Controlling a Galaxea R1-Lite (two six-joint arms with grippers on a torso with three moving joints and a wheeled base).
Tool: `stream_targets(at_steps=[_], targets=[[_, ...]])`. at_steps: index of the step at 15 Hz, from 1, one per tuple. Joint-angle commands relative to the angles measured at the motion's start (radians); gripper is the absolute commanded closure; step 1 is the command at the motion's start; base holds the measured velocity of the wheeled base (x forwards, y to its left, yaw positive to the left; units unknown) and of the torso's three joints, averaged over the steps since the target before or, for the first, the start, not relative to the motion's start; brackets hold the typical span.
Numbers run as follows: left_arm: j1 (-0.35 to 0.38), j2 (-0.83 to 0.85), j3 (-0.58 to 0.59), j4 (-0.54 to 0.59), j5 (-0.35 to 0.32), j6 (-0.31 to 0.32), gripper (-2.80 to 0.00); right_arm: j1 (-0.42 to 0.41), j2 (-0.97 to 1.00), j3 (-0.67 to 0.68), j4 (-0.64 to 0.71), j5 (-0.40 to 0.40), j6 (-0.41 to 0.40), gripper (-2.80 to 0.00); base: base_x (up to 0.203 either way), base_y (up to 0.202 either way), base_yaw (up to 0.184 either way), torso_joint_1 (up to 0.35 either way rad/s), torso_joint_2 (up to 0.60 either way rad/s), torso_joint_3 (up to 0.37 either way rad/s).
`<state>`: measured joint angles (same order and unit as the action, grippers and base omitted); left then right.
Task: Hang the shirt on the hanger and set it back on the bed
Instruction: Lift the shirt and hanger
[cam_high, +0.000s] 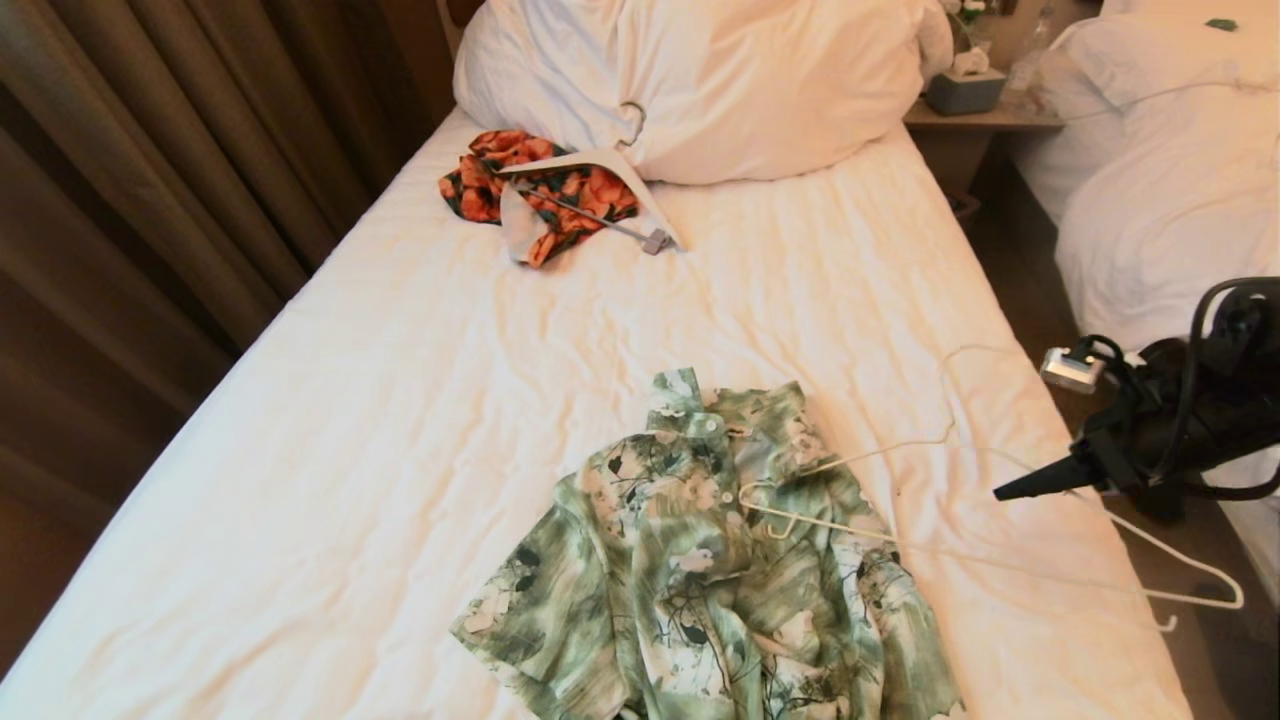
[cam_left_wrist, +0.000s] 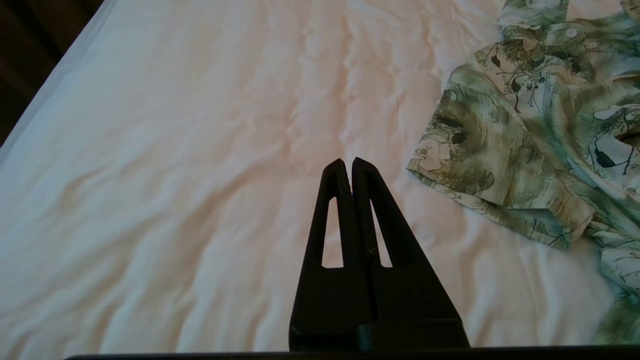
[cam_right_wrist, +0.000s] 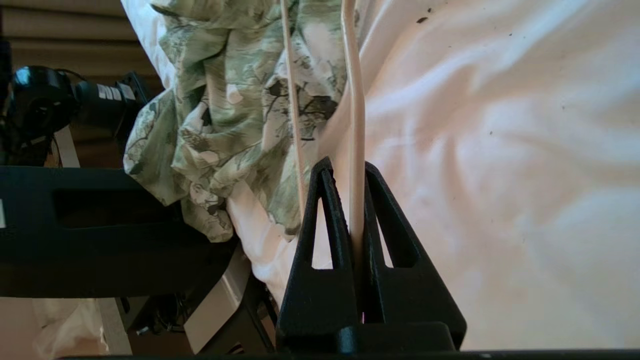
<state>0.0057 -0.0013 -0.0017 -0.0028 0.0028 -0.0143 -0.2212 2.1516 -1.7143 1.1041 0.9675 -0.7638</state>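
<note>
With our right gripper (cam_right_wrist: 350, 175) pinching the hanger (cam_high: 1000, 480) at lower right, one end on the shirt (cam_high: 700, 560) at bottom centre, we should slide it gently into the collar, left gripper (cam_left_wrist: 347, 167) pressed together.

Head view high over the bed (cam_high: 400, 400), both wrist views close, sharing the shirt (cam_high: 700, 570)

Black right claw (cam_right_wrist: 345, 170), slotted tapered fingers; black looped cable (cam_high: 1200, 330)
</note>
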Motion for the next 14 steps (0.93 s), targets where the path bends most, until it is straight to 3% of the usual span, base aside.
stream_targets(at_steps=[1,4,8,14], targets=[[0.0,0.0,0.0,0.0,0.0,-0.001,0.0,-0.013,-0.074,0.024,0.006,0.01,-0.005,0.0,0.0,0.0,0.0,0.0,0.0,0.0],[0.0,0.0,0.0,0.0,0.0,0.0,0.0,-0.046,-0.163,0.054,0.008,0.016,-0.005,0.0,0.0,0.0,0.0,0.0,0.0,0.0],[0.0,0.0,0.0,0.0,0.0,0.0,0.0,-0.089,-0.289,0.121,0.008,0.089,-0.006,0.0,0.0,0.0,0.0,0.0,0.0,0.0],[0.0,0.0,0.0,0.0,0.0,-0.001,0.0,-0.093,-0.418,0.15,0.028,0.12,-0.006,0.0,0.0,0.0,0.0,0.0,0.0,0.0]])
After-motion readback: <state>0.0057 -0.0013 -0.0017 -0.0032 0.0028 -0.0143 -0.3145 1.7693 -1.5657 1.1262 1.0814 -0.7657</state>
